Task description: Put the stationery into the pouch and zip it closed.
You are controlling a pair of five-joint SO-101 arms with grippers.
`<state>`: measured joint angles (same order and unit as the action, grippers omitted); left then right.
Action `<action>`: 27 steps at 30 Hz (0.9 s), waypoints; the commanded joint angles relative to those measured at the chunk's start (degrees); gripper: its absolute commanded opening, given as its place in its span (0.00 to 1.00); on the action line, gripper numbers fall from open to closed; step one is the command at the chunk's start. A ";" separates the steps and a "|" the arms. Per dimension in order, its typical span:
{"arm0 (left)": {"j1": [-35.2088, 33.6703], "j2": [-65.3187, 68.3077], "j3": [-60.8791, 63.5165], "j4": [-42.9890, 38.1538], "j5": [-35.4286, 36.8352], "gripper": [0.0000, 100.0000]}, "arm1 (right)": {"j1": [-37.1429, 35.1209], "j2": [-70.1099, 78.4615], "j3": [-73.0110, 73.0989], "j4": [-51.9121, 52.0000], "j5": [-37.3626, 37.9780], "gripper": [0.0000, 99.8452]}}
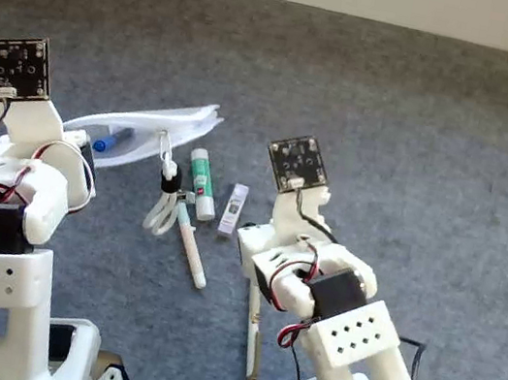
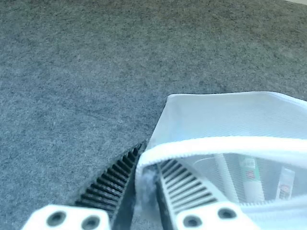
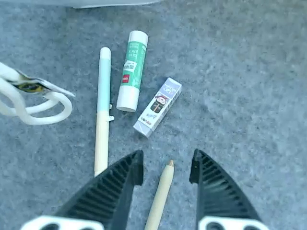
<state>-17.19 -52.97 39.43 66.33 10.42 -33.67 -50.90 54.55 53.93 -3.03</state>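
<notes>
Two pincers are at work over the grey-covered bench (image 1: 422, 131), and they stand quite differently. The left pincer (image 2: 148, 158) is clamped narrow on the pouch (image 2: 230, 120), its ribbed fingers (image 2: 112, 179) pinching the white hem at one end, so the pale mesh bag stretches away from the grip with its mouth gaping; in the high view the pouch (image 1: 162, 125) hangs lifted above the bench, reaching from that arm's tip toward the loose stationery. Inside it, close to the clamped end, sits a blue thing (image 1: 110, 140), possibly a capped pen, though the mesh makes it hard to tell. The right pincer (image 3: 167, 160) is partly open and holds nothing; it hangs low over the bench with the tip of a beige pen (image 3: 160, 191) lying in the gap between its jaws, touched by neither, and the pen's shaft (image 1: 254, 343) runs back underneath the arm. Just beyond the fingertips lies a small box (image 3: 157, 108), tilted, and past it a green-and-white glue stick (image 3: 132, 72), the two close together but apart. Beside the glue stick, off the pincer's one side, a two-tone pen (image 3: 101, 115), pale green above and cream below, lies roughly parallel to it. Farther out on that same side a white loop (image 3: 33, 103) of cord with a small tag hangs from the pouch. The box, the glue stick and the two-tone pen lie between the right pincer and the pouch.
</notes>
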 commanded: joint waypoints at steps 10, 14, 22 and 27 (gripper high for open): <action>-1.36 1.01 0.40 -0.53 0.62 0.01 | 0.48 15.16 -0.04 -3.65 -0.53 0.16; -1.36 1.01 0.40 -0.53 0.62 0.01 | 0.40 21.49 -3.03 -4.26 -0.79 0.16; -1.36 1.01 0.31 -0.53 0.53 0.01 | -1.80 30.11 -4.44 -6.55 -0.62 0.16; -1.36 1.01 0.31 -0.53 0.53 0.01 | -1.71 34.86 -4.44 -11.03 -0.62 0.16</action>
<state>-17.19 -52.97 39.43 66.33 10.42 -34.55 -16.79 53.23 45.32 -3.38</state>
